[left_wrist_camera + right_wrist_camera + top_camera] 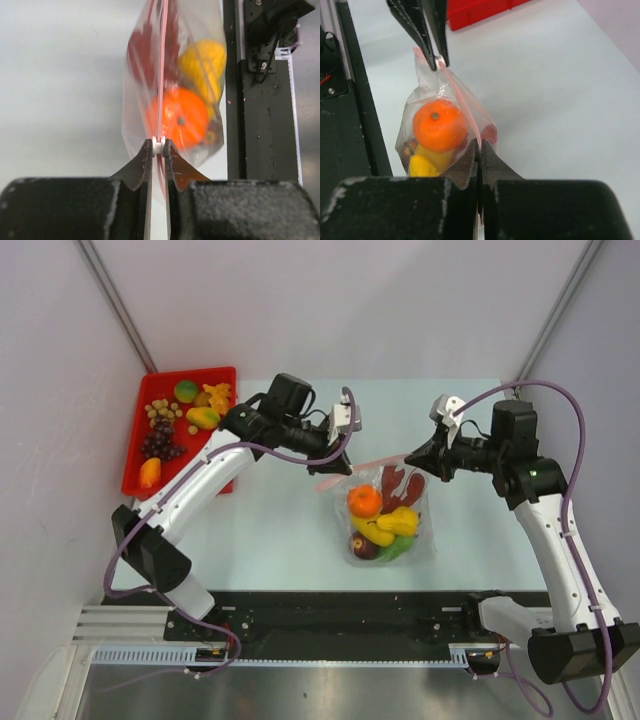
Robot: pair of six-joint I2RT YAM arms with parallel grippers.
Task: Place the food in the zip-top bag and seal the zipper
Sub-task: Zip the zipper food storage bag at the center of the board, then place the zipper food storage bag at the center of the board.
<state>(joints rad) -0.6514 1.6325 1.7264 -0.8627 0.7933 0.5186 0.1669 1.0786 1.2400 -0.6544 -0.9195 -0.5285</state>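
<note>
The zip-top bag [385, 525] hangs between my two grippers above the table, holding several pieces of food, among them an orange fruit [364, 501] and yellow pieces [398, 522]. Its red-pink zipper [370, 462] is stretched between them. My left gripper [335, 468] is shut on the white slider [158, 145] partway along the zipper; the zipper [162, 75] runs away from its jaws. My right gripper [408, 458] is shut on the zipper's right end [465, 105]. The right wrist view shows the orange fruit [440, 125] and the left gripper [437, 62] beyond it.
A red tray [135, 455] at the back left holds more toy food, including a purple grape bunch [160, 443] and an orange piece [150, 472]. A black rail [330, 625] runs along the table's near edge.
</note>
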